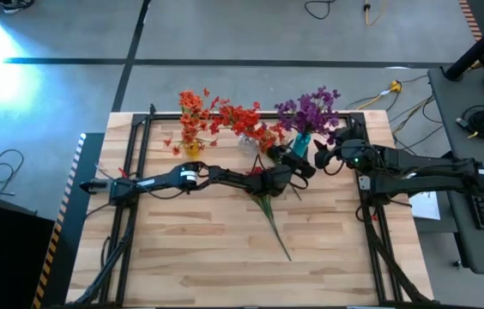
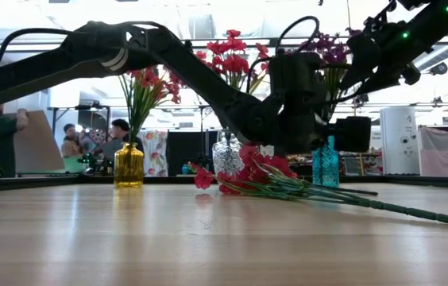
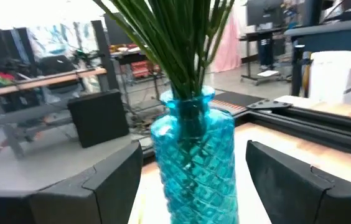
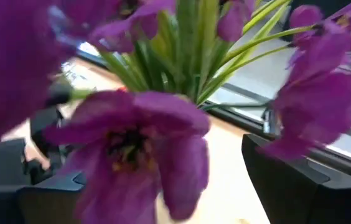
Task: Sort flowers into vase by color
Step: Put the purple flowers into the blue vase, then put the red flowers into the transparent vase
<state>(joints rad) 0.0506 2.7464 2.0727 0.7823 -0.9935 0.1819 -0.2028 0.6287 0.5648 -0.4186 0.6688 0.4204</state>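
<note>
On the wooden table (image 1: 190, 249) we see loose red flowers (image 1: 263, 199) lying stems-near, just beside our wide-open left gripper (image 1: 298, 166) fronting the teal vase (image 3: 192, 155), while the right gripper (image 1: 326, 157), open, hovers among purple blossoms (image 4: 138, 137).

teal vase (image 3: 193, 163) base cut off, purple blossoms (image 4: 132, 143) blurred close-up, bg people (image 2: 117, 135) too small

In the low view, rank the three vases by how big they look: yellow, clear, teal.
1. Teal vase, tallest showing, though the left arm hides part of it.
2. Yellow vase.
3. Clear vase, close to the yellow one and partly hidden, so those two are unsure.
</note>
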